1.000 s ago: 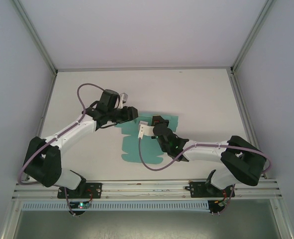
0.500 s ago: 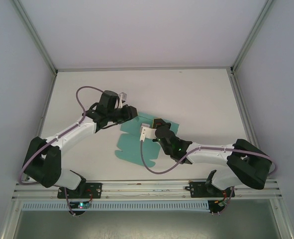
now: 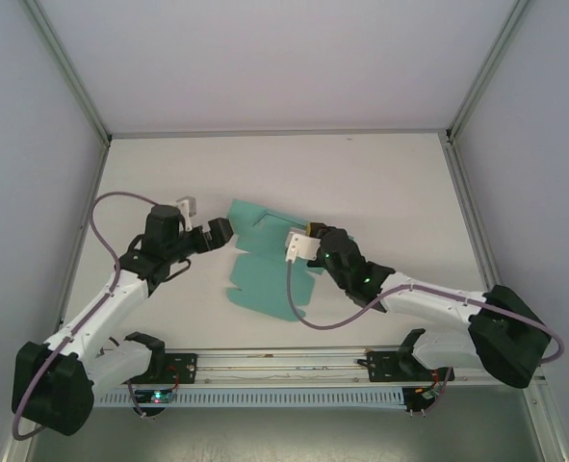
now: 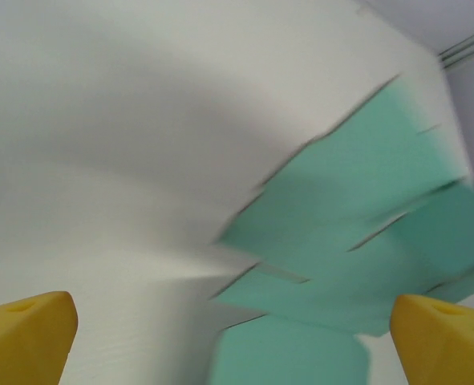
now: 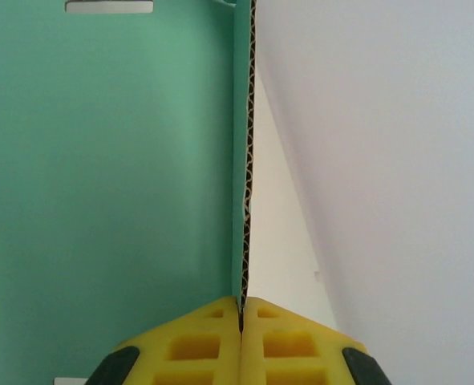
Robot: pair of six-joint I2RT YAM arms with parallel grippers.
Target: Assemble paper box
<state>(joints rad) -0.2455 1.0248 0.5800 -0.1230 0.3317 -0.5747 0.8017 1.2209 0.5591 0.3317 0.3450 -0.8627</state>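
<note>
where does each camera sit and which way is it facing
top external: above and behind the arms, looking down on the table; shows both arms, the open left gripper, the right gripper and the paper box.
left wrist: on the left arm, looking past its wide-apart yellow fingers at the blurred paper box.
right wrist: on the right arm, looking along its shut pads, which pinch the paper box's edge.
shared: all three views see the teal paper box.
</note>
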